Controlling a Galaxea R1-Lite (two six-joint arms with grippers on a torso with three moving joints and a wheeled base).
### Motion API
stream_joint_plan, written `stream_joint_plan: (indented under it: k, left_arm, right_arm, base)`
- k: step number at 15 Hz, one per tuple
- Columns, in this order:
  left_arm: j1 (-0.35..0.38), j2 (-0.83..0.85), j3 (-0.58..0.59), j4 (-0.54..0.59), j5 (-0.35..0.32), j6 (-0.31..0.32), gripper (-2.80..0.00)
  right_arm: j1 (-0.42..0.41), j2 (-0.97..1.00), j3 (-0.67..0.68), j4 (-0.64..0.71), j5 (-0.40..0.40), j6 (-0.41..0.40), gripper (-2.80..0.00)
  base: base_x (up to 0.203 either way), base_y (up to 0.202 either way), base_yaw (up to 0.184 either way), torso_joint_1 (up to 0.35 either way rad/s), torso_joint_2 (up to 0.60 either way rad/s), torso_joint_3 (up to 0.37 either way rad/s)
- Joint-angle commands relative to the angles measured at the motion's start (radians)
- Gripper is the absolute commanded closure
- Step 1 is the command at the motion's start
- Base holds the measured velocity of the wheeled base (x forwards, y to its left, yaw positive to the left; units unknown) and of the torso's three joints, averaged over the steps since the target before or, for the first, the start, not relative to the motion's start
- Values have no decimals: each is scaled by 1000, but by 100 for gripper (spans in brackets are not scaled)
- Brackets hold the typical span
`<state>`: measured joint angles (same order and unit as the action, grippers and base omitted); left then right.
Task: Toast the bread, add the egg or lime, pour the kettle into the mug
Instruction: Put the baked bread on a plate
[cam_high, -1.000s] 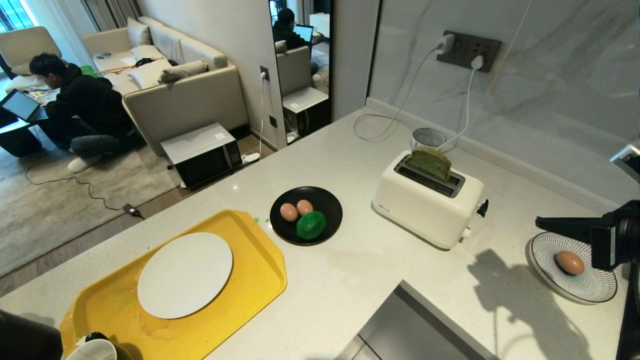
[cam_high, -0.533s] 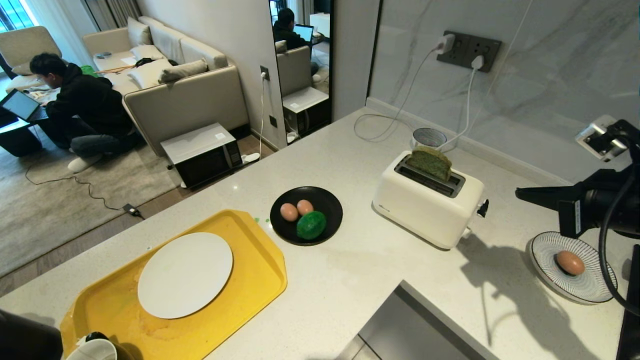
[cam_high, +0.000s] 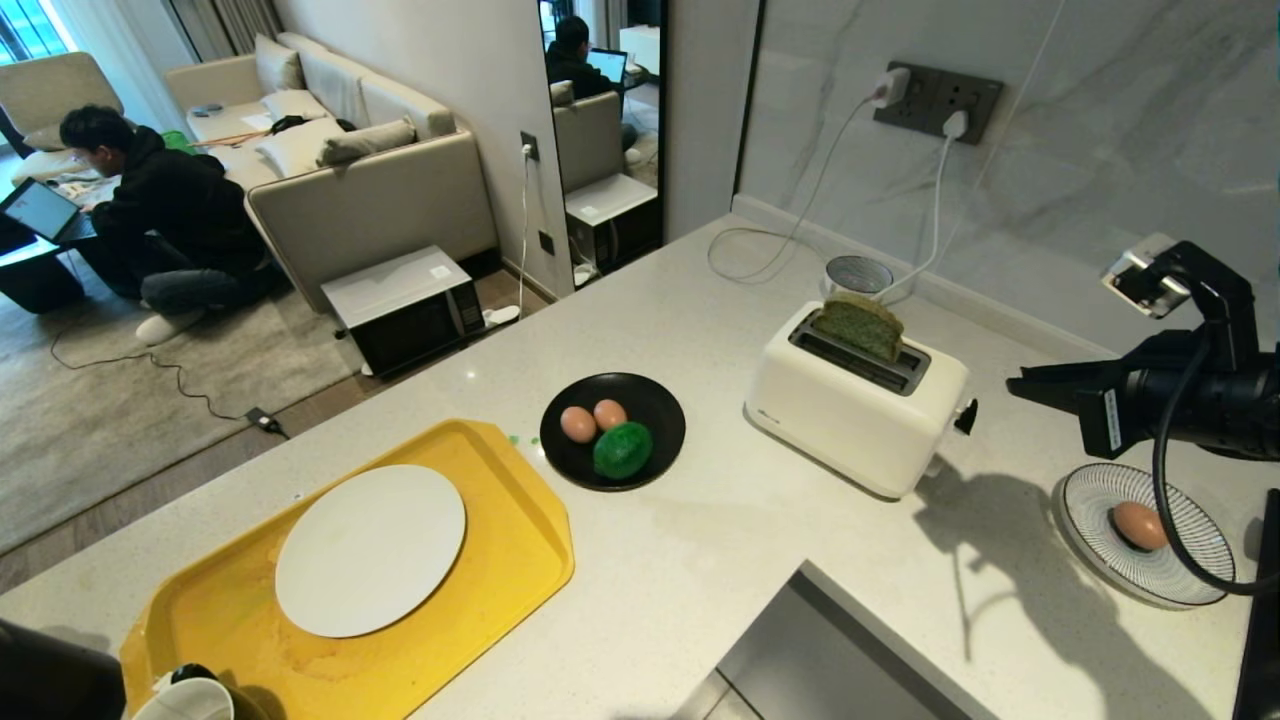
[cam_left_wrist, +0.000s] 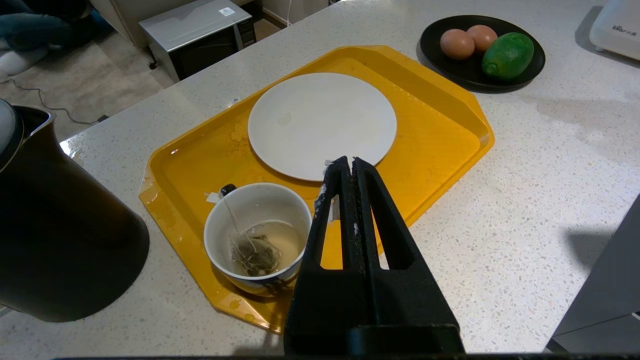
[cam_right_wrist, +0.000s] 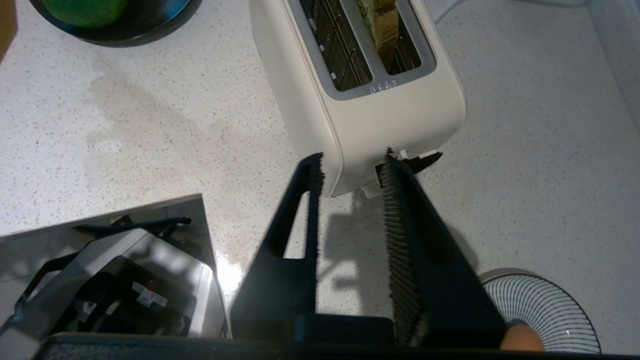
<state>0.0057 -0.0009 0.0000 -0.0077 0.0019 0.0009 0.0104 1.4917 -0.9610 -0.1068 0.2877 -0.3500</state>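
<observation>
Bread (cam_high: 860, 325): thick green brown-crusted slice, upright in white toaster (cam_high: 850, 415), not lowered.
Right gripper (cam_right_wrist: 350, 162): parted, empty, above toaster's lever end.
Left gripper (cam_left_wrist: 348, 165): pressed together, parked over yellow tray (cam_left_wrist: 440, 135).
Left to do: toasting, egg or lime.

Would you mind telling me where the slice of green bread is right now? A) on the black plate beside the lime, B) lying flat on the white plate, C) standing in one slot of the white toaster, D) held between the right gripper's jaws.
C: the bread stands upright in the far slot of the toaster, sticking out above it, while the white plate is bare.
</observation>
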Motion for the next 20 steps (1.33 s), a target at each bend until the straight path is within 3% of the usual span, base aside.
stream_joint_plan:
  k: [1,5,10,13,16,20]
  left_arm:
    - [0,-1,0,0,0,1,0]
    - [0,0,0,0,0,1,0]
    - [0,-1,0,0,0,1,0]
    - [0,0,0,0,0,1,0]
    - [-1,-1,0,0,0,1,0]
    - [0,-1,0,0,0,1,0]
  right_arm:
    - [8,19,-16,-2,11,-1,-280]
    - [8,90,-128,-3,100,-31,-280]
    - [44,219,-313,3,116,-220,-280]
    - [78,278,-438,103,85,-298,-280]
    - [102,355,-599,268,26,-313,-280]
    - [109,475,-713,309,-7,-313,-280]
  base:
    - [0,0,0,0,0,0]
    - [0,0,0,0,0,0]
    - [0,0,0,0,0,0]
    - [0,0,0,0,0,0]
    - [0,0,0,0,0,0]
    - [0,0,0,0,0,0]
